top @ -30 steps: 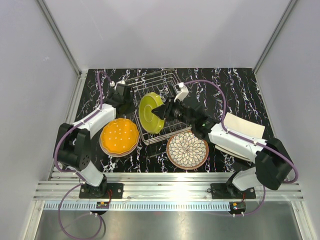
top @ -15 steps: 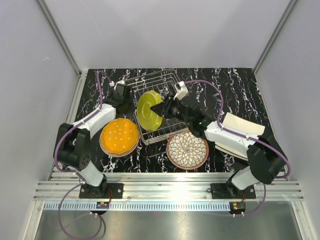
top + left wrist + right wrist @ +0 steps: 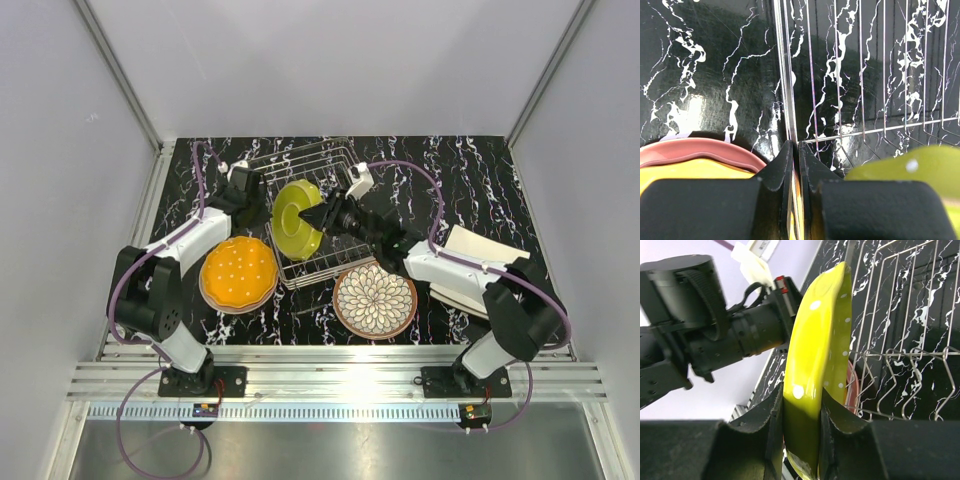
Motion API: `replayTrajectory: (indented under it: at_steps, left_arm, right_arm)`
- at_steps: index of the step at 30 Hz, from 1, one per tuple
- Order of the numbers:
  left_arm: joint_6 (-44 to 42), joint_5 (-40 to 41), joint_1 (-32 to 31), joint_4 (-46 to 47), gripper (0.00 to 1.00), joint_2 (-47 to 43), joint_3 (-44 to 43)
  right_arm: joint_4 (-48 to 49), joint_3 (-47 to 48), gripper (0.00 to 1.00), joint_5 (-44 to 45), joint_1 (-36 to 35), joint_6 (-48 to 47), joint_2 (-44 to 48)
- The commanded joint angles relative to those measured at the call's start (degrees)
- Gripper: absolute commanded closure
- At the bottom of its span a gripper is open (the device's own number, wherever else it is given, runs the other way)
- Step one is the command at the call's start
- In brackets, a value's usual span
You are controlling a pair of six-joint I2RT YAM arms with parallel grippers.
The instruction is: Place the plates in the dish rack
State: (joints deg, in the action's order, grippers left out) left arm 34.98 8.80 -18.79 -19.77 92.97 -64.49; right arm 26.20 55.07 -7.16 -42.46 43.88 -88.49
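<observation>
The right pincer (image 3: 801, 392) clamps the lime-green plate (image 3: 815, 335) by its rim, jaws parted only by the plate's thickness. The plate stands on edge, rising straight out from the fingertips, over the dish rack (image 3: 905, 360), whose wires lie just beyond it. The left pincer (image 3: 795, 150) is pinched tight on the rack's rim wire. The orange plate (image 3: 238, 272) lies flat on the table (image 3: 480, 170) just in front of it.
</observation>
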Motion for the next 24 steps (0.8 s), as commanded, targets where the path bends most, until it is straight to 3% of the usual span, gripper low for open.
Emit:
replayTrajectory:
  at_steps: [1,8,16,24]
  left_arm:
    - [-0.9,-1.0,-0.4,3.4,0.94,-1.6,-1.0]
    - [-1.1,-1.2,-0.5,3.6,0.96,-1.7,-1.0]
    - [-1.1,-1.1,-0.5,3.6,0.97,-1.6,-1.0]
    - [-1.1,-1.4,-0.6,3.7,0.98,-1.5,-1.2]
  right_arm:
    - [11.4,4.1,1.0,-3.1,-0.1,3.4,-1.0]
    - [11.7,3.3,1.0,-3.0,-0.1,2.9,0.4]
    - [-2.5,9.5,1.0,-0.1,0.0,-6.1,9.8]
    - [0.7,8.1,1.0,-1.3,-0.1,-3.7,8.4]
